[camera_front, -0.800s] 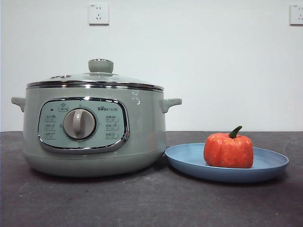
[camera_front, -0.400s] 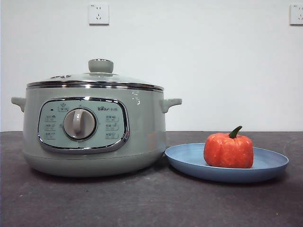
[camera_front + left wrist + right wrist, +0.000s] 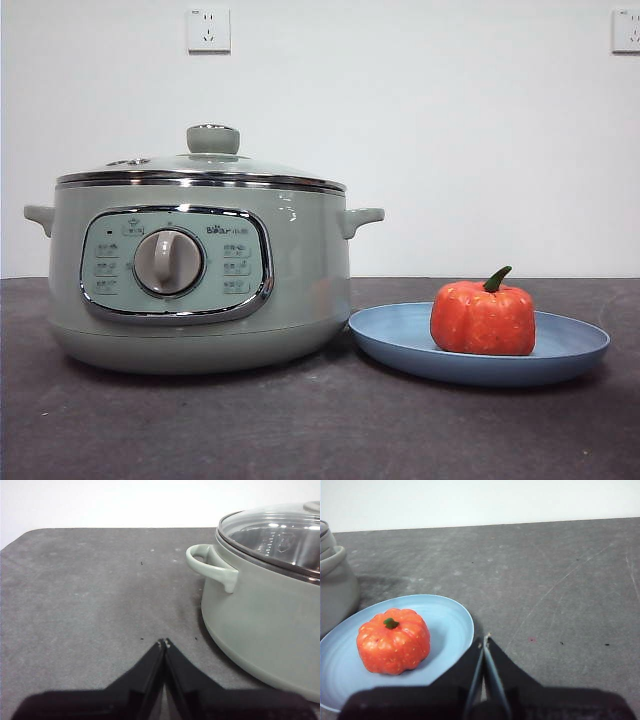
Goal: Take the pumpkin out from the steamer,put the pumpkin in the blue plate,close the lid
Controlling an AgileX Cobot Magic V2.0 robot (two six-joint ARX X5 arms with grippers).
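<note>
Your dark grey bench [image 3: 300,430] carries everything. Nearest, the pumpkin [image 3: 483,318] sits in the plate [image 3: 400,345], just beside the steamer [image 3: 300,290], whose lid [image 3: 200,168] is on. Your left hand [image 3: 164,642] and right hand [image 3: 484,639] are clenched, empty, above the bench. Behind is a white wall [image 3: 450,130].

Glass lid [image 3: 200,166], matte blue plate [image 3: 400,335]

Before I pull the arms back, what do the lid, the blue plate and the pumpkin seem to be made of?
Lid: clear glass with a steel rim, since the pot's inside shows through and the edge gleams; its knob looks like pale green plastic. Blue plate: matte, probably plastic, with no glaze shine. Pumpkin: likely soft foam or rubber, dull and speckled; it cannot be told for sure.
</note>
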